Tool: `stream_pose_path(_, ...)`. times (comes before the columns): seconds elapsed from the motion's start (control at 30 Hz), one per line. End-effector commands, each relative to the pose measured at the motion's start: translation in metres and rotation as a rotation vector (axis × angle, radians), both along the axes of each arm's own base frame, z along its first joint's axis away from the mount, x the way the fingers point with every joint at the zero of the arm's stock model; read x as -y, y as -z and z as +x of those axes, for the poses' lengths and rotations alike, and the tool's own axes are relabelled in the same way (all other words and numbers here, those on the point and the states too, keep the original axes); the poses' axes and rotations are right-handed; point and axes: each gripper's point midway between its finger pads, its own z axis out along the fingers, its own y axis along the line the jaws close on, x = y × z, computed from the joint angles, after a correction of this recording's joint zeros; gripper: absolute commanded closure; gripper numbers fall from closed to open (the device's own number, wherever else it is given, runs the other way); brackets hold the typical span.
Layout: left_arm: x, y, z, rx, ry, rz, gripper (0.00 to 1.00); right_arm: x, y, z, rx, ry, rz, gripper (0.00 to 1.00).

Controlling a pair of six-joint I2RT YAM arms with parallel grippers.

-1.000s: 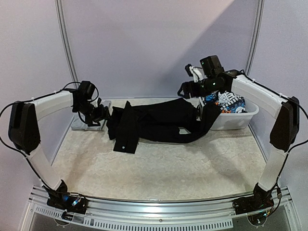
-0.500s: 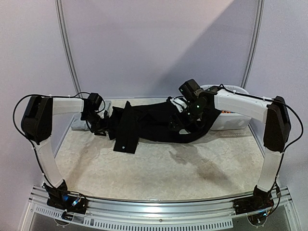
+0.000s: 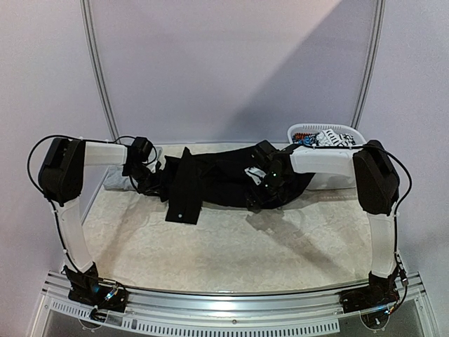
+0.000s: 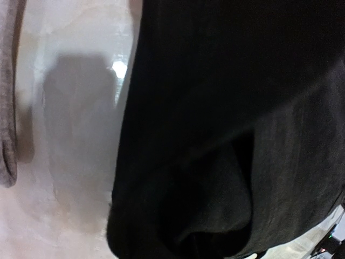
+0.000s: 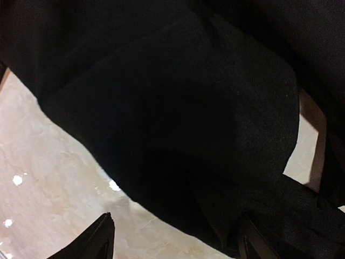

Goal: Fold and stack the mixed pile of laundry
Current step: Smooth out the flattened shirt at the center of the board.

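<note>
The large black long-sleeved garment (image 3: pixel 217 175) lies spread across the back of the table. My left gripper (image 3: pixel 145 181) is down at its left end. In the left wrist view the black cloth (image 4: pixel 232 135) bunches into a pinch at the bottom centre and hides the fingers. My right gripper (image 3: pixel 261 184) hovers low over the garment's right part, open; its fingertips (image 5: pixel 105 237) straddle the black hem (image 5: pixel 178 162). A light grey top (image 3: pixel 116 181) lies left of the left gripper, and its edge (image 4: pixel 6 108) shows in the left wrist view. The printed piece (image 3: pixel 330 138) is in the basket.
A white plastic laundry basket (image 3: pixel 337 175) stands at the back right, just behind my right arm. The table top (image 3: pixel 231 246) is pale and marbled. Curved rails and a white wall close off the back and both sides.
My right arm swung from over the basket leftward and down onto the black garment. My left gripper dropped to the garment's left end and closed. The garment's right end still lies at the basket.
</note>
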Motion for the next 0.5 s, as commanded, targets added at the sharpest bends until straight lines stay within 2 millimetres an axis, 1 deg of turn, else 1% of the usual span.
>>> stream_pose_path(0.0,0.009,-0.006,0.012,0.037,0.021,-0.020,0.86,0.002,0.010,0.008,0.015,0.038,-0.040,0.24)
stream_pose_path(0.03,0.009,-0.007,0.012,0.040,0.025,-0.020,0.88,0.002,0.015,0.007,0.008,0.039,-0.045,0.27)
stream_pose_path(0.13,0.008,-0.010,0.012,0.045,0.035,-0.010,0.92,0.003,0.023,0.005,-0.001,0.043,-0.044,0.42)
stream_pose_path(0.23,0.007,-0.013,0.011,0.053,0.043,-0.005,0.96,0.001,0.023,0.006,0.008,0.048,-0.025,0.61)
stream_pose_path(0.3,0.006,-0.016,0.011,0.058,0.046,-0.001,1.00,-0.002,0.019,0.008,0.013,0.050,-0.013,0.77)
stream_pose_path(0.37,0.004,-0.019,0.011,0.061,0.045,0.011,1.00,-0.006,0.012,0.007,0.004,0.044,0.002,0.92)
stream_pose_path(0.4,0.002,-0.022,0.011,0.064,0.046,0.023,1.00,-0.010,0.006,0.007,-0.002,0.038,0.016,0.96)
stream_pose_path(0.47,-0.004,-0.030,0.009,0.067,0.044,0.056,1.00,-0.013,-0.006,0.001,-0.029,0.025,0.037,1.00)
